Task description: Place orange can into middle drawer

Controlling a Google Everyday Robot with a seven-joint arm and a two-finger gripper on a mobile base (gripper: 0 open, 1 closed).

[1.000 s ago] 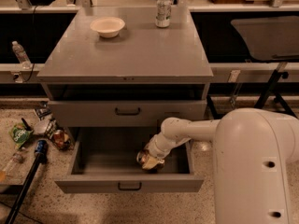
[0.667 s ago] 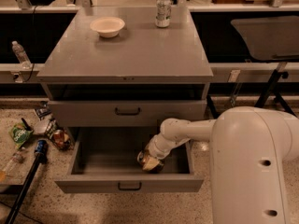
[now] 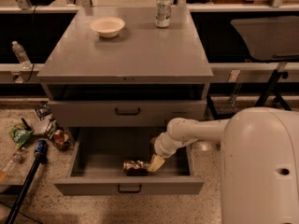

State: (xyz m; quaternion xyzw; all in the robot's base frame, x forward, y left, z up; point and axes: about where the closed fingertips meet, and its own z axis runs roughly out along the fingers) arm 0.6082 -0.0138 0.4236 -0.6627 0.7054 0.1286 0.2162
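The orange can point(image 3: 135, 167) lay on its side on the floor of the middle drawer point(image 3: 84, 186), close to the front wall and a little right of centre, its long axis running left to right. The drawer stood pulled well out of the cabinet, its small black bar handle point(image 3: 129, 189) facing the camera.

The claw point(image 3: 154, 164) was down inside the drawer at the can's right end, touching it or just beside it. Whether the claw was open, closed or gripping the can could not be told from this angle. The white arm point(image 3: 187, 132) reached in from the right over the drawer's side wall, and the robot's large white body point(image 3: 261, 167) filled the lower right.

Above the open drawer, the upper drawer front point(image 3: 84, 112) was closed. On the grey tabletop point(image 3: 126, 55) a white bowl point(image 3: 107, 26) sat toward the back left, and a green-and-white can point(image 3: 163, 11) stood upright at the back edge, right of the bowl and well apart from it.

To the left of the cabinet a clear bottle point(image 3: 21, 54) stood on a low ledge. On the speckled floor below lay a green packet point(image 3: 19, 134), other scattered wrappers point(image 3: 53, 136) and a dark pole with a blue end point(image 3: 38, 149).
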